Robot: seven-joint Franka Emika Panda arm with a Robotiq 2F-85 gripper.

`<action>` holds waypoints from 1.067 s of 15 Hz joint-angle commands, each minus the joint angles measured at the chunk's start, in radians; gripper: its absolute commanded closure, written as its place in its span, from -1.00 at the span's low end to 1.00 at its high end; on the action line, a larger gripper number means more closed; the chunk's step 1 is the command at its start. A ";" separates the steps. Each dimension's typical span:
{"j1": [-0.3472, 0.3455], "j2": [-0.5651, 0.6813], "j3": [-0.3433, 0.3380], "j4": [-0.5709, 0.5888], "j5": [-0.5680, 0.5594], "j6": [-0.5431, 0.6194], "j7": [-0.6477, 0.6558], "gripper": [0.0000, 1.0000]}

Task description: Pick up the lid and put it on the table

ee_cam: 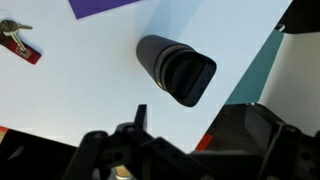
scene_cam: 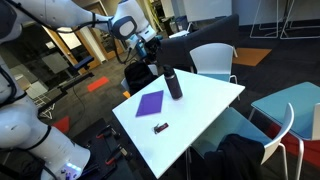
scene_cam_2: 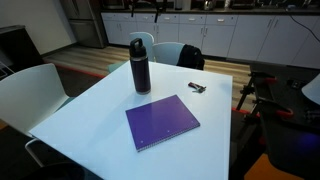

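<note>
The lid (scene_cam_2: pixel 139 42) is a round black cap sitting on top of the tall dark bottle (scene_cam_2: pixel 140 68), which stands upright on the white table (scene_cam_2: pixel 90 110). It also shows in an exterior view (scene_cam: pixel 171 72) and in the wrist view (ee_cam: pixel 190 76), where I look down on the bottle near the table's edge. My gripper (scene_cam: pixel 150 48) hangs in the air above the table, apart from the bottle. In the wrist view the gripper (ee_cam: pixel 205 140) looks open and empty, its fingers dark at the bottom edge.
A purple notebook (scene_cam_2: pixel 162 122) lies flat beside the bottle. A small dark-red object with keys (scene_cam_2: pixel 197 88) lies near a table edge and also shows in the wrist view (ee_cam: pixel 22 46). White chairs (scene_cam: pixel 212 58) (scene_cam_2: pixel 30 85) ring the table; a black bag (scene_cam_2: pixel 190 57) sits on one.
</note>
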 commanded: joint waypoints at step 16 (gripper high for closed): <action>0.019 0.148 -0.018 0.143 -0.003 -0.036 0.380 -1.00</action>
